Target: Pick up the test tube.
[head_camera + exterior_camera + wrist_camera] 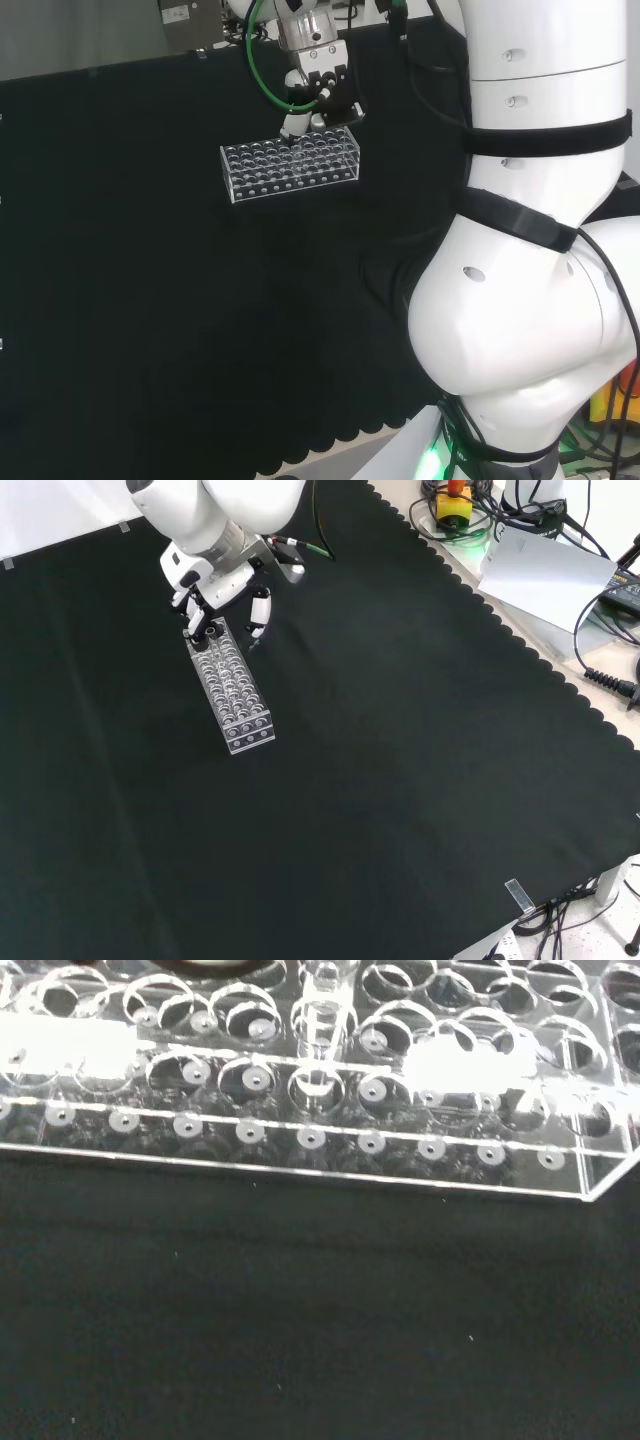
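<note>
A: Is the tube picked up?

B: Not yet, I think. The black and white hand (pixel 215 598) is over the far end of one clear plastic rack (pixel 233 692). One clear glass test tube (pixel 322 1022) stands in it.

A: Are the fingers closed?

B: No, they are partly open.

The cloth (pixel 150 300) is plain black. The rack (pixel 290 166) is clear. The hand (pixel 318 85) is black and white, with a green cable (pixel 262 75).
</note>
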